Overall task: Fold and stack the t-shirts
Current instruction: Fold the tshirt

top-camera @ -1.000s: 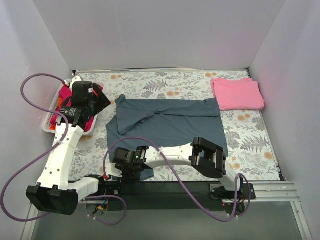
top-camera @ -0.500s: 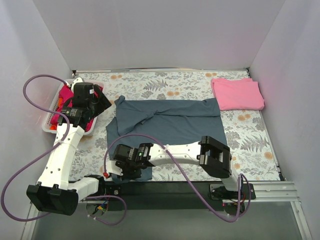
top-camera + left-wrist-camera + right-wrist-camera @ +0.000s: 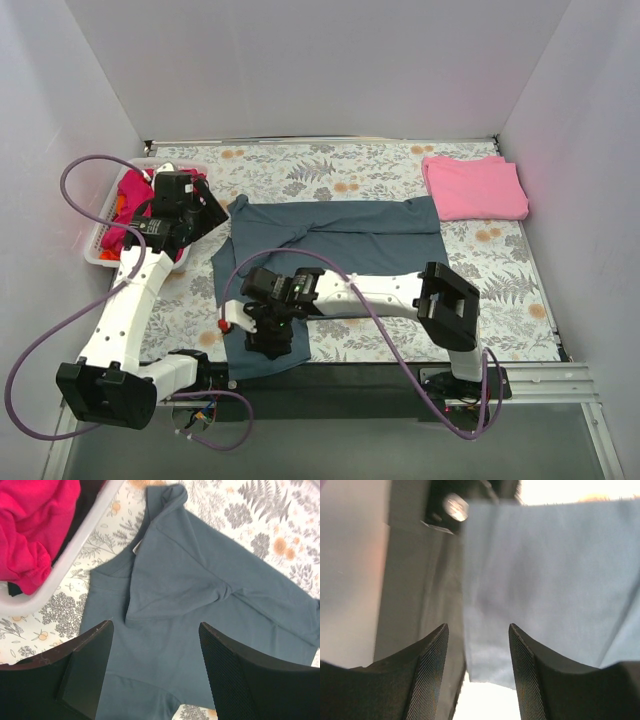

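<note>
Though bolted at the right, reaches across to the near-left corner with the right gripper (image 3: 477, 629), jaws apart and clamped on nothing. Hangs over the near flap, seemingly a sleeve (image 3: 245, 358), of the dark slate t-shirt (image 3: 350, 250), right at the front edge of the floral table (image 3: 500, 300). Cloth edge in line with the gap between the fingers. Has just let go of this flap, laid out flat, and is rising away from it.

Farther in, spread across the table's middle, long axis left to right: neck to the left, hem to the right, far sleeve already laid over the chest. So, for a sleeve fold, across the short way, near to far; for halving the length, along the left-right line.

Farther left, above the neck end: left gripper (image 3: 155, 627), fingers wide, holding nothing. Nearer to the collar than the other arm, so likely the one to take that end.

Beyond, at far left: white slotted basket (image 3: 100, 255) with a magenta t-shirt (image 3: 135, 188) inside. At the far right corner, well apart: a folded pink t-shirt (image 3: 475, 188), probably the place to stack.
</note>
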Tool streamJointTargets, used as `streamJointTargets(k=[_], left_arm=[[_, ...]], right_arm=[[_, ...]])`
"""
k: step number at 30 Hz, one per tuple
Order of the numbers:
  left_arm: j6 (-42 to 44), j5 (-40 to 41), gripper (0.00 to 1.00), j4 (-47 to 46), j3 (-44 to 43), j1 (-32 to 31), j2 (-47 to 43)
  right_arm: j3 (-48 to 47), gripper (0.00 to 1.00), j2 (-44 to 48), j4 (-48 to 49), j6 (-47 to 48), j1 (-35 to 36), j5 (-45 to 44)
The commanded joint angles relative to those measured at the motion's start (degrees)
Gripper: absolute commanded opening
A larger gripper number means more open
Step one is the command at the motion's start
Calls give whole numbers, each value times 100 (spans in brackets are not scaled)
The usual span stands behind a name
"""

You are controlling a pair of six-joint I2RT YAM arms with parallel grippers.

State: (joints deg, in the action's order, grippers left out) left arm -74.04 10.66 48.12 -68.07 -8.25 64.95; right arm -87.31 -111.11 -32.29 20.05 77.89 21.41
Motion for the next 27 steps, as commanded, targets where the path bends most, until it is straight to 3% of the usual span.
streamJointTargets(k=[1, 6, 12, 18, 27], left_arm=[[100, -317, 64, -92, 233, -10, 79], [127, -854, 64, -425, 593, -19, 518], [153, -1057, 64, -987, 795, -80, 1300], [-58, -951, 64, -1225, 1015, -98, 1776], [-707, -1057, 64, -1209, 2166, -98, 1530]], right_arm=[[214, 50, 466, -58, -396, -651, -197], [846, 50, 862, 301, -1266, -1861, -523], [1040, 49, 811, 399, -1688, -2540, -1130], [1321, 48, 529, 391, -1909, -2630, -956], [2077, 49, 722, 128, -2181, -2630, -428]])
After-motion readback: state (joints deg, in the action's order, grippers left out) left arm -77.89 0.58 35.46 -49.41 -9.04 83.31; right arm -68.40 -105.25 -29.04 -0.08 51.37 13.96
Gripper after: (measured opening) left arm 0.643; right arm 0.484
